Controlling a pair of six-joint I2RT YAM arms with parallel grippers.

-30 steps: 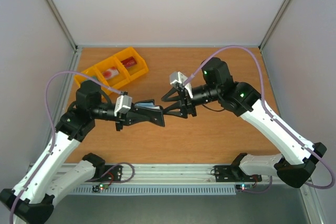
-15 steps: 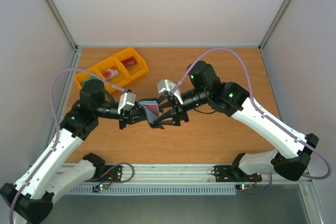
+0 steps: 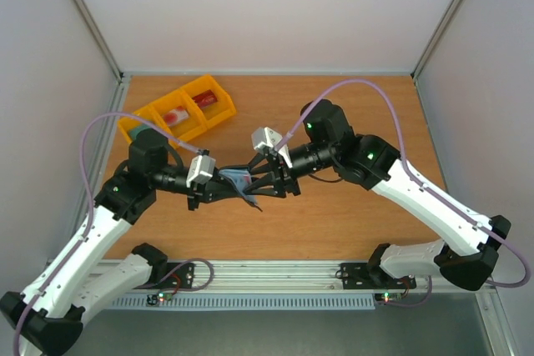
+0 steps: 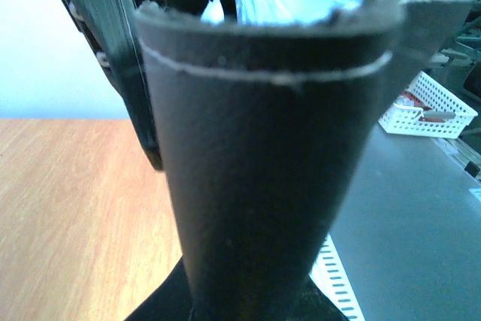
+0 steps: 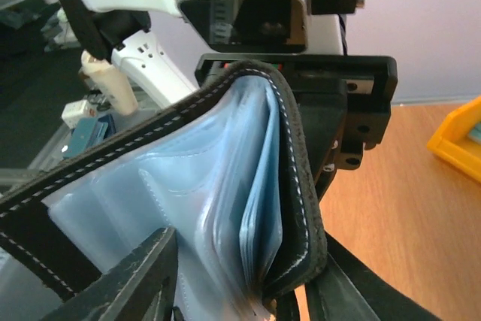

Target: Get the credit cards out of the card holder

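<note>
The card holder (image 3: 239, 181), a black bifold wallet, is held above the table between both arms. My left gripper (image 3: 219, 187) is shut on its far fold; its black outer face (image 4: 255, 163) fills the left wrist view and hides the fingers. In the right wrist view the card holder hangs open, showing pale blue plastic sleeves (image 5: 188, 201) inside the stitched black cover (image 5: 297, 186). My right gripper (image 5: 240, 283) is open, one finger (image 5: 120, 276) in front of the sleeves and the other outside the cover. I cannot make out any credit cards inside the sleeves.
A row of yellow bins (image 3: 221, 106) stands at the back left of the wooden table. The middle bin holds a flat red and pale item (image 3: 175, 116) and the right one a red item (image 3: 206, 99). Grey walls close the sides and back.
My right gripper has moved left up to the card holder and now straddles its open edge. The left arm has kept the card holder about where it was.
</note>
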